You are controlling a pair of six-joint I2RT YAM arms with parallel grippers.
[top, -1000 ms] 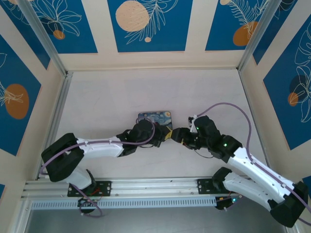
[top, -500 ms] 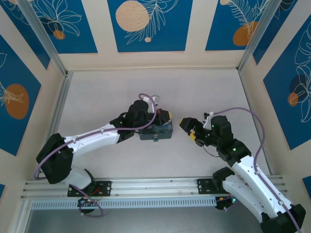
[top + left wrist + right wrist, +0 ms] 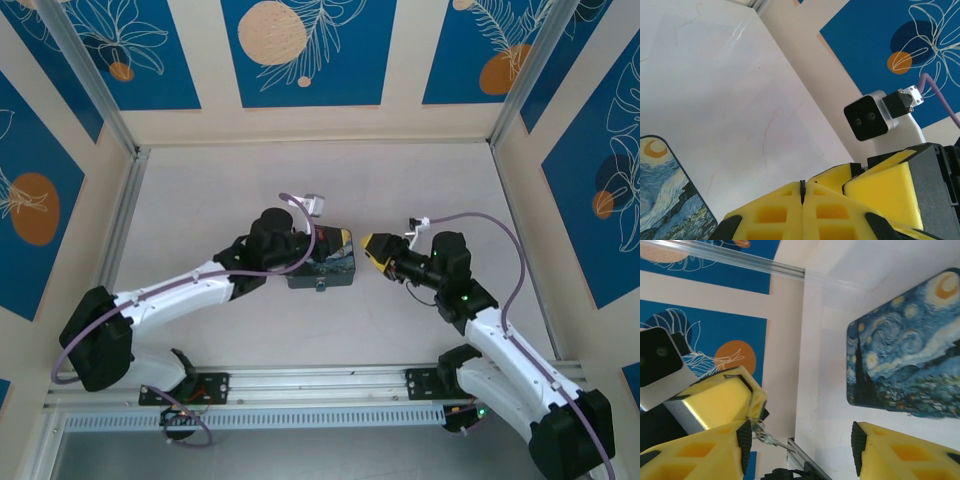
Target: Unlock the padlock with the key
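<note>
The painted tin (image 3: 322, 268) lies mid-table, and a tiny grey padlock (image 3: 320, 287) sits at its near edge. My left gripper (image 3: 343, 239) hovers over the tin's right end. It is shut, with a thin dark sliver (image 3: 802, 186) pinched between its yellow fingers. In the right wrist view the small key (image 3: 771, 439) dangles on its rings from the left gripper's fingertip (image 3: 720, 397). My right gripper (image 3: 377, 251) faces the left one tip to tip and is open (image 3: 800, 442). The key hangs just beside its left pad (image 3: 745, 445).
The Starry Night tin lid (image 3: 905, 365) lies flat beyond my right fingers. An aluminium rail (image 3: 300, 382) runs along the near table edge, and patterned walls (image 3: 300, 60) close in the back and sides.
The tin has stayed in place and the left gripper has risen above it. The right gripper drew away to the right, then came back toward the left gripper's tip.
</note>
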